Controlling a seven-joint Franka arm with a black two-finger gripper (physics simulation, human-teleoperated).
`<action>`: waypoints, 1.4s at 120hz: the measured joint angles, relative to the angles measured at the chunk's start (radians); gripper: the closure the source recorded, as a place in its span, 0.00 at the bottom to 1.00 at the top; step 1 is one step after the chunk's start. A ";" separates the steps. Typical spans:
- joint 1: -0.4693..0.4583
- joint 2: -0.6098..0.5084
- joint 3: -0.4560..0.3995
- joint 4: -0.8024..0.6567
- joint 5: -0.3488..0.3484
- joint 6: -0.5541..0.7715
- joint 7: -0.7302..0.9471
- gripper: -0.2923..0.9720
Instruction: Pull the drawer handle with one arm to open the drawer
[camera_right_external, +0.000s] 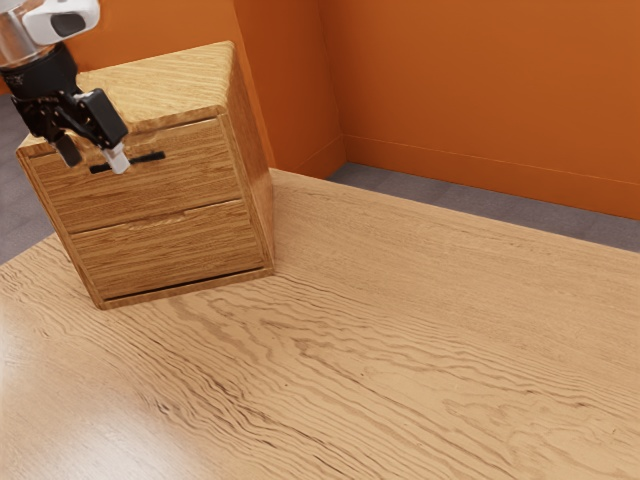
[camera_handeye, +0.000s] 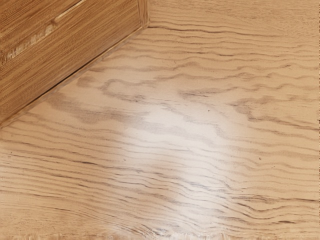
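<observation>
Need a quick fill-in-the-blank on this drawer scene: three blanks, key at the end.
1. The cabinet has ___ drawer fronts, one above the other.
2. The pincer hangs in front of the ___ drawer (top/bottom), by its dark handle.
3. The walls behind the table are ___.
Missing words: two; top; orange.

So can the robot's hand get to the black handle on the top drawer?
Probably yes. The gripper hangs right in front of the top drawer with its fingers apart, one fingertip beside the black handle. Nothing stands between them.
</observation>
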 joint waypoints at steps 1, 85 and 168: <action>0.000 -0.005 0.000 -0.001 0.004 -0.006 0.002 0.23; -0.247 0.039 0.110 0.010 0.019 0.126 0.514 0.23; -0.083 0.131 0.125 -0.040 0.040 0.328 0.983 0.32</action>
